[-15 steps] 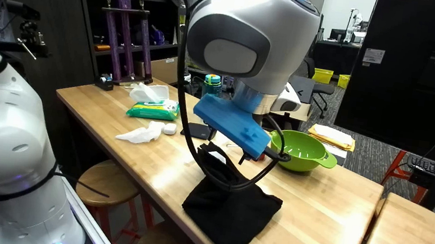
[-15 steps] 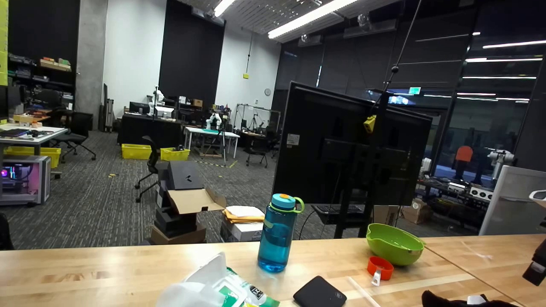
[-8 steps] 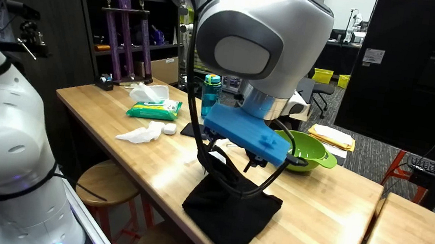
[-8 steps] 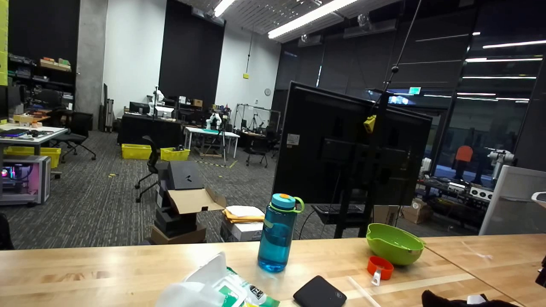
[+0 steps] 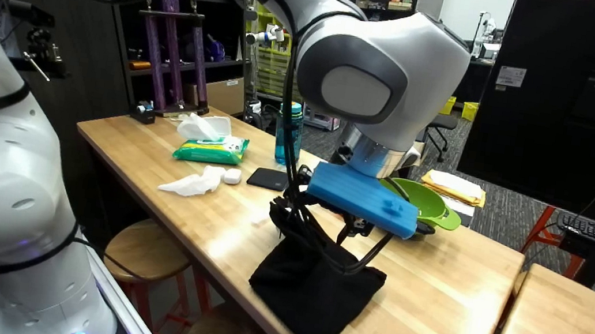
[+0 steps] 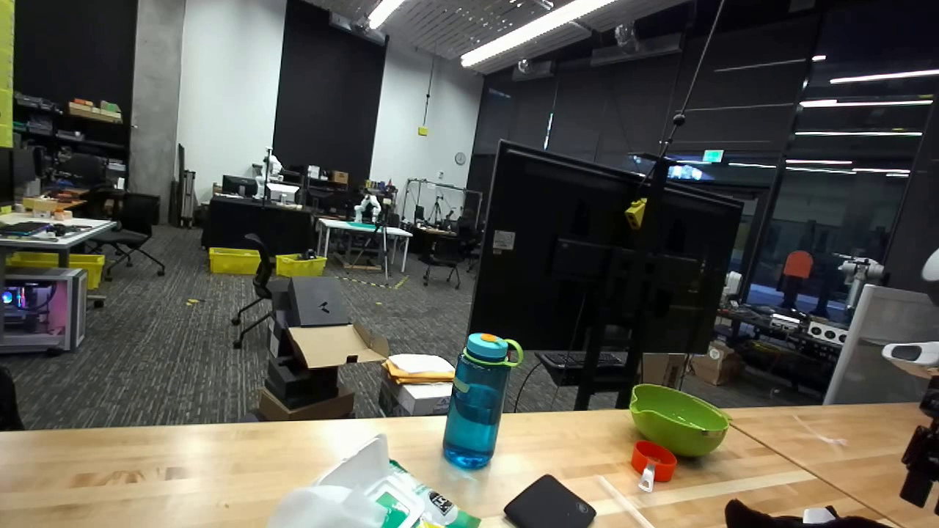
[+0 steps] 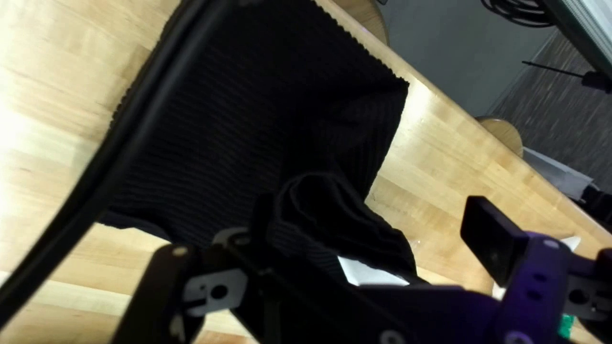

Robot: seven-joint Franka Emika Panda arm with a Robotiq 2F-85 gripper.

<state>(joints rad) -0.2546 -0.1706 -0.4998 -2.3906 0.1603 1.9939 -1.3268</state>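
— What's in the wrist view?
— The gripper (image 7: 375,224) has its jaws wide apart, gripping nothing. The black cloth (image 7: 229,134) lies folded on the table (image 7: 430,157), and its raised fold shows between the fingers (image 7: 492,239), a white patch (image 7: 368,273) at the edge.
— Is a finger touching it?
— Can't tell; the parts overlap there.
— And in an exterior view?
— The gripper hangs over the far end of the cloth, partly hidden by a blue block (image 5: 363,199) and cables (image 5: 290,78). The green bowl (image 5: 430,197) sits behind it. Further off to the side are a black drive (image 5: 268,178), a tissue (image 5: 187,183) and a wipes pack (image 5: 212,150).
— Next?
— In an exterior view, only a bit of the cloth shows at the bottom edge, the fingers at the right border. A red cup (image 6: 666,469) sits just in front of the bowl. A blue bottle (image 6: 475,411) stands upright, well apart from both, nearer the drive.
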